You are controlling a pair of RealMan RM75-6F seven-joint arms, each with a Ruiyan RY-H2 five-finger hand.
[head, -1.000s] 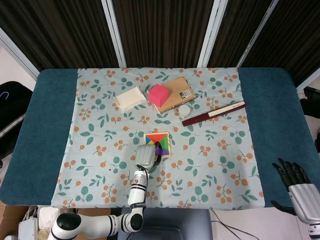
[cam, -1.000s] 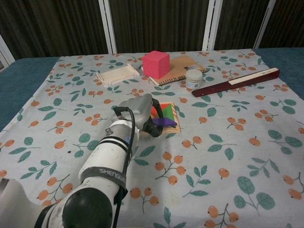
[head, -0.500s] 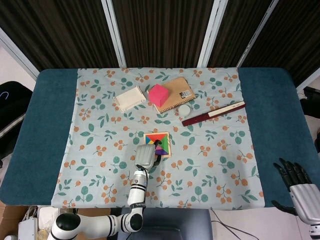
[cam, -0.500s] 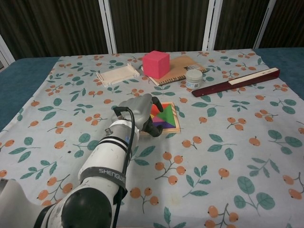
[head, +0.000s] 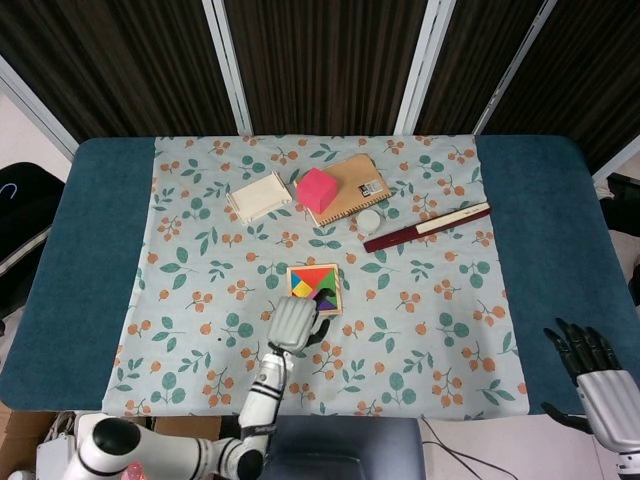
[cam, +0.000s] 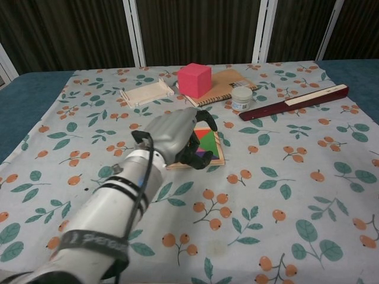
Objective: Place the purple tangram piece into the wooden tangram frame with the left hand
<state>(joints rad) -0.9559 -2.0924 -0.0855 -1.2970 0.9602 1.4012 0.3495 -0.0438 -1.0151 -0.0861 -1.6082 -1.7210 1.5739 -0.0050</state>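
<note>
Left hand: the left hand (head: pixel 294 322) sits just at the near edge of the wooden frame (head: pixel 314 287); in the chest view (cam: pixel 172 137) its dark fingers curl down toward the frame's near side. Nothing purple shows between them, so it appears to hold nothing, though whether the fingers are fully closed I cannot tell.
Why there: judged from its place, the hand is close over the spot where the purple piece belongs, as suits setting or pressing a piece in.
Purple piece: the purple piece (head: pixel 326 301) lies inside the frame at its near right corner, flat among the other pieces; in the chest view (cam: pixel 202 154) it shows just past the fingertips.
Its look: a small, dark violet flat shape, level with red, green, yellow and orange neighbours; its outline is partly hidden by the hand.
Frame: a square wooden tray, flat on the flowered cloth (head: pixel 200 260), near the table's middle.
Right hand: the right hand (head: pixel 598 378) rests well apart at the near right corner, fingers spread and holding nothing, leaving the work to the left.
Progress: the placing looks done or nearly so.
</note>
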